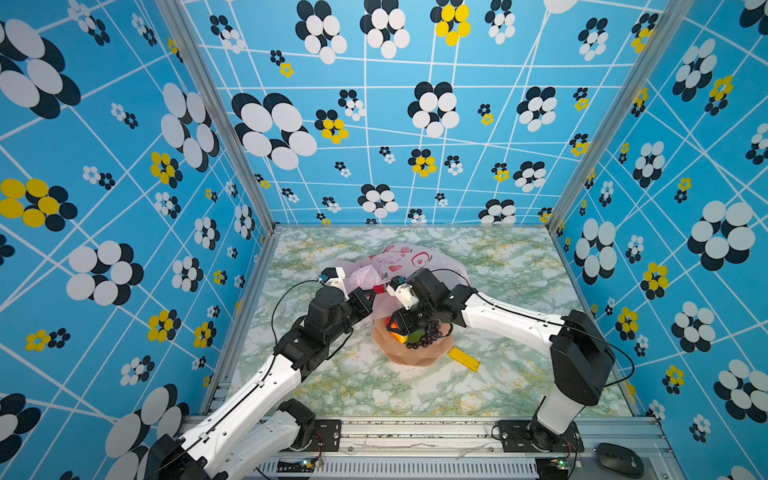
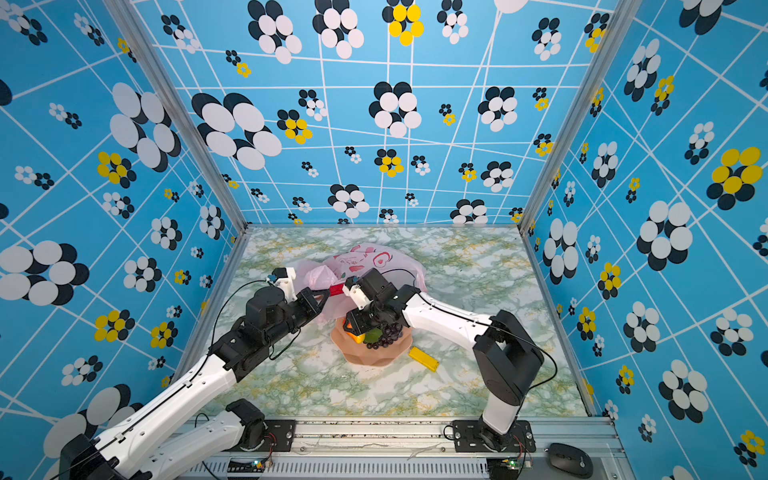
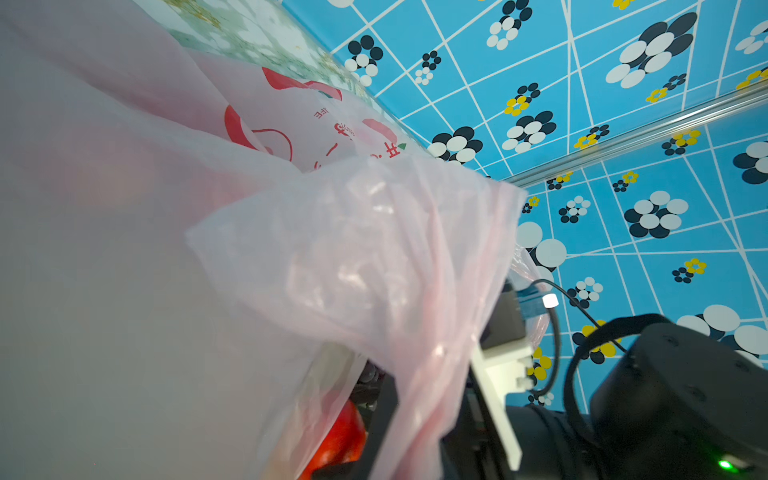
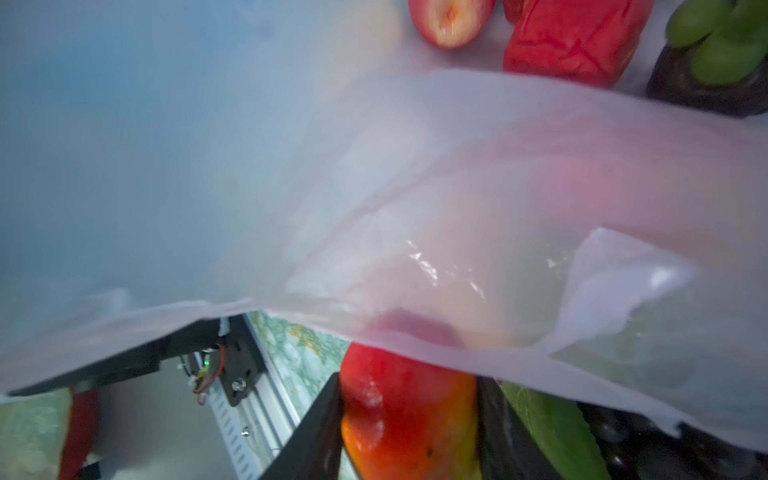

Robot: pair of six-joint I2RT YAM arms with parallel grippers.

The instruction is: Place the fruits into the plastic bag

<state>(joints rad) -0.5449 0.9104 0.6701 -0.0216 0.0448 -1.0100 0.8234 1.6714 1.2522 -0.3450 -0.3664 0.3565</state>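
The pale-pink plastic bag (image 1: 409, 259) lies behind the plate in both top views, and my left gripper (image 1: 374, 291) is shut on its near edge, lifting it. Its film fills the left wrist view (image 3: 340, 249), hiding those jaws. My right gripper (image 4: 409, 424) is shut on a red-yellow mango (image 4: 411, 411) just above the salmon plate (image 1: 419, 359), under the bag's raised edge. Dark purple grapes (image 1: 430, 332) with a green leaf (image 4: 552, 428) rest on the plate beside it. Past the bag's film I see a peach-like fruit (image 4: 451, 20), a red fruit (image 4: 573, 37) and a green one (image 4: 723, 50).
A flat yellow block (image 1: 463, 359) lies on the marble table (image 1: 519, 270) just right of the plate. Both arms crowd the middle, close together over the plate and bag mouth. Patterned walls enclose three sides, and a metal rail (image 1: 415, 432) runs along the front.
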